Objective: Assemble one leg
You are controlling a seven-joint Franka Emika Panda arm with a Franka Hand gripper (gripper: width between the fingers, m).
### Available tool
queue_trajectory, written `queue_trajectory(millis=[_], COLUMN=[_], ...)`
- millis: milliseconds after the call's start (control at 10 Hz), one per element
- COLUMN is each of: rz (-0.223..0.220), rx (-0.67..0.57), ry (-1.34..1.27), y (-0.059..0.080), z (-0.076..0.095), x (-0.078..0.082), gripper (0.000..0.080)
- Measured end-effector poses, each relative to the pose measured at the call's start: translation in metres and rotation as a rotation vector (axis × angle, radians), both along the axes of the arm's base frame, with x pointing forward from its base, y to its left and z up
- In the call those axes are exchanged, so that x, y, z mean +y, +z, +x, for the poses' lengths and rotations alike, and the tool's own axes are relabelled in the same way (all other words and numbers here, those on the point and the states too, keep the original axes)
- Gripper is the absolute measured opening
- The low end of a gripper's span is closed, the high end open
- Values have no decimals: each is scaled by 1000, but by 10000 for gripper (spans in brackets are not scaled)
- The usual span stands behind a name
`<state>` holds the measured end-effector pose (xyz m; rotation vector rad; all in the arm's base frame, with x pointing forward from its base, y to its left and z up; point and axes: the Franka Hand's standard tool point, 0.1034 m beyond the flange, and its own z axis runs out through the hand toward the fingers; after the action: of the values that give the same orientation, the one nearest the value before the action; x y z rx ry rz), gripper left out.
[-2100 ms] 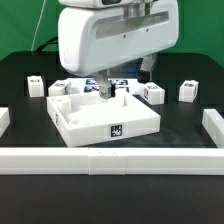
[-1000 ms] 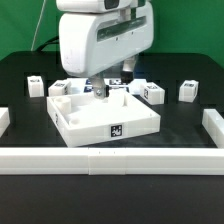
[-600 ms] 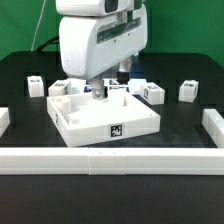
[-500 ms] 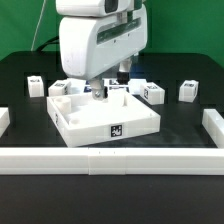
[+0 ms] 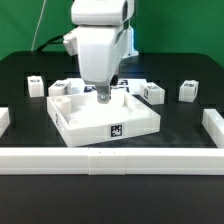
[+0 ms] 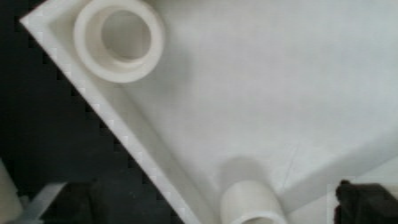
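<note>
The large white tray-like part [image 5: 105,118] with a tag on its front wall lies mid-table. My gripper [image 5: 102,97] hangs over its back middle, fingertips at the rim. In the wrist view the dark fingertips [image 6: 365,198] stand wide apart on either side of the tray's wall. A rounded white post [image 6: 254,203] rises between them, untouched, and a round socket [image 6: 121,40] sits in a corner. Small white legs with tags stand around the tray: one at the exterior view's left [image 5: 35,86], one by the tray's right back corner [image 5: 153,93], one farther right [image 5: 187,90].
A long white rail [image 5: 110,160] runs along the table's front. Shorter white blocks stand at the exterior view's left edge [image 5: 4,120] and right edge [image 5: 213,125]. The table top is black, with a green backdrop behind it.
The wrist has turned about its vertical axis, so the hand's body now looks narrower. The fingertips have stayed at the tray's back middle. The legs and tray have not moved.
</note>
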<state>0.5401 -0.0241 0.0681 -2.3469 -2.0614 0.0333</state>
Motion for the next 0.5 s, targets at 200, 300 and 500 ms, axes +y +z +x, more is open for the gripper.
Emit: queue_trajectory(millis=[200,300,500], rz=[-5,-5,-3], rx=[1,1,0], ry=[9,8,47], y=[0,0,-1], z=[0,0,-1], x=[0,0,-2], gripper=[649,649,649])
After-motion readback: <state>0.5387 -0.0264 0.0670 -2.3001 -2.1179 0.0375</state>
